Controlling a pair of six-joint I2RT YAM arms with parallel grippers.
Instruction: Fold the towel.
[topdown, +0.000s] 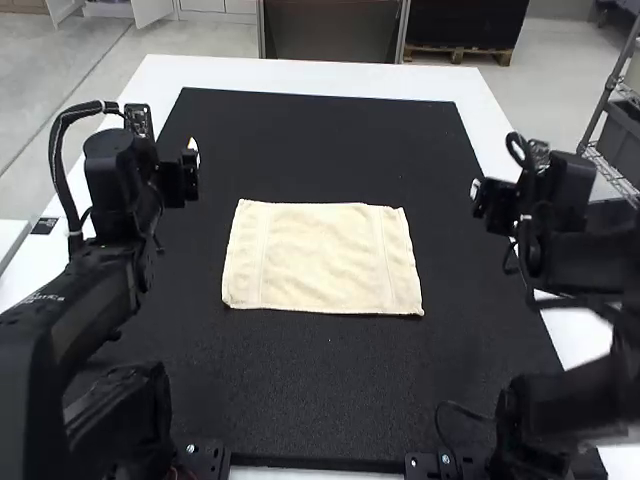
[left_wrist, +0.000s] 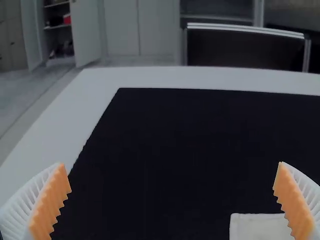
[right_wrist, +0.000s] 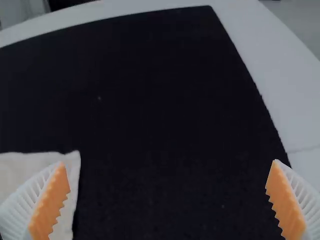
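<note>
Towel: we see the cream towel (topdown: 322, 258) spread out in the middle of the high view, with small ripples and a stripe near each short end.
Feel: we think it is light, soft and a bit fuzzy, so it should bend easily and not slip much. It won't break, but it may sag or bunch if we lift just one spot.
Where to hold: we would pinch the two corners on its lower edge in the high view, one for each gripper, and take them up together.
Mat: it lies on a black mat (topdown: 330, 400). The towel is thin and flat, so our fingers could press the mat and miss the cloth.
Left gripper (left_wrist: 172, 167): open wide and holding nothing, upper left of the high view.
Right gripper (right_wrist: 169, 165): also open wide with nothing in it, toward the upper right there.
Cable: a thin black cable (topdown: 460, 408) curls at the lower right of the high view, apart from the towel.
In the way: the two arms might bump if we bring both to the middle.
Table: white table (topdown: 300, 72) shows around the mat.
</note>
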